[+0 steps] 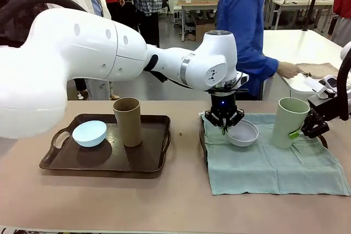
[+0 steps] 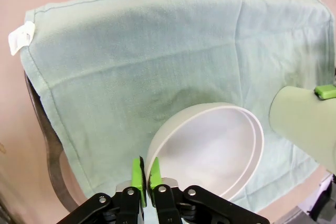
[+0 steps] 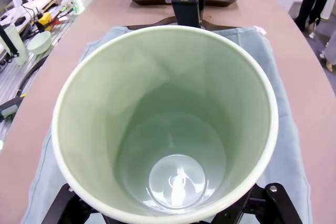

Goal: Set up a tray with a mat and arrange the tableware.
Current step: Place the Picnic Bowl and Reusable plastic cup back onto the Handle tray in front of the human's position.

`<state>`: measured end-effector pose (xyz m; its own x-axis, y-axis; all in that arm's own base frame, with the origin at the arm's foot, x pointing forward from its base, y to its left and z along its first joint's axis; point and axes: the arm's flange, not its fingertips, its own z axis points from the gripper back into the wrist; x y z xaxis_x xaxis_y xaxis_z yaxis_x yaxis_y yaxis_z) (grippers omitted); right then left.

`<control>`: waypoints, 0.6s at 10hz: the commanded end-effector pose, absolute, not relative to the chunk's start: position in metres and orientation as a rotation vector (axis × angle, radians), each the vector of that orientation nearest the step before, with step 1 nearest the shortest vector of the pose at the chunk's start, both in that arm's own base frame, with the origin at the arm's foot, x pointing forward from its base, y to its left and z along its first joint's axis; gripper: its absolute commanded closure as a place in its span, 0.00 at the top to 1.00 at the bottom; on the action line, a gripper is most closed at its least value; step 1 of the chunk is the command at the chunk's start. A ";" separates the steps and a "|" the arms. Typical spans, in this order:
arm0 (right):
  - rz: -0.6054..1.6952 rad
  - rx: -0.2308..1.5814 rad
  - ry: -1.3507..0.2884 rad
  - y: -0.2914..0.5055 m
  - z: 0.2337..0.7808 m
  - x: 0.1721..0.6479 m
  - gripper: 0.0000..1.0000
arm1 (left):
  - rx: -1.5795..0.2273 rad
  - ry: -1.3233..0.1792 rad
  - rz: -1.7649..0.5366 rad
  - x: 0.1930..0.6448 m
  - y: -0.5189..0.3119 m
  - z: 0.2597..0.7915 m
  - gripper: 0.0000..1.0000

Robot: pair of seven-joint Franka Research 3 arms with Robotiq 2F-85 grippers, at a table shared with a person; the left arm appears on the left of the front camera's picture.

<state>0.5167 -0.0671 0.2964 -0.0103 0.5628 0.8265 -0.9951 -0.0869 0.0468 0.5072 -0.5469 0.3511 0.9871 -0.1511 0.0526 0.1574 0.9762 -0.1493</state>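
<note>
Left claw: clenched on the near rim of the white bowl; in the left wrist view the green pads pinch that rim from both sides.
White bowl: tilted over the far-left part of the mat; whether its base touches the cloth cannot be told.
Right claw: grasping the pale green tumbler low on its side.
Pale green tumbler: over the mat's far right corner, leaning slightly, mouth up and empty inside in the right wrist view.
Mat: pale green cloth, spread over a dark tray whose rim peeks out along one edge.
Brown tray: on the left of the worktop, well apart from the mat.
Pale blue bowl: in the brown tray, sitting upright.
Tan-brown tumbler: upright in the brown tray, just beside the blue bowl.
</note>
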 end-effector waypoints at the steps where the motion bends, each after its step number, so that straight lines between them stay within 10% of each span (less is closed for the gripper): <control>1: 1.484 0.806 -0.691 -0.070 0.293 0.523 1.00 | -0.119 -0.040 -0.159 0.514 -0.553 0.355 0.64; 3: 1.293 0.684 -0.537 -0.073 0.299 0.516 1.00 | -0.090 -0.033 -0.144 0.513 -0.552 0.354 1.00; 6: 1.153 0.515 -0.432 -0.088 0.327 0.492 1.00 | -0.098 -0.028 -0.099 0.514 -0.530 0.361 1.00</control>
<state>0.5108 -0.0968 0.3144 0.2916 0.7268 0.6219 -0.9529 0.2777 0.1223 0.5144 -0.5366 0.3517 0.9919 -0.1245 0.0244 0.1265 0.9853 -0.1151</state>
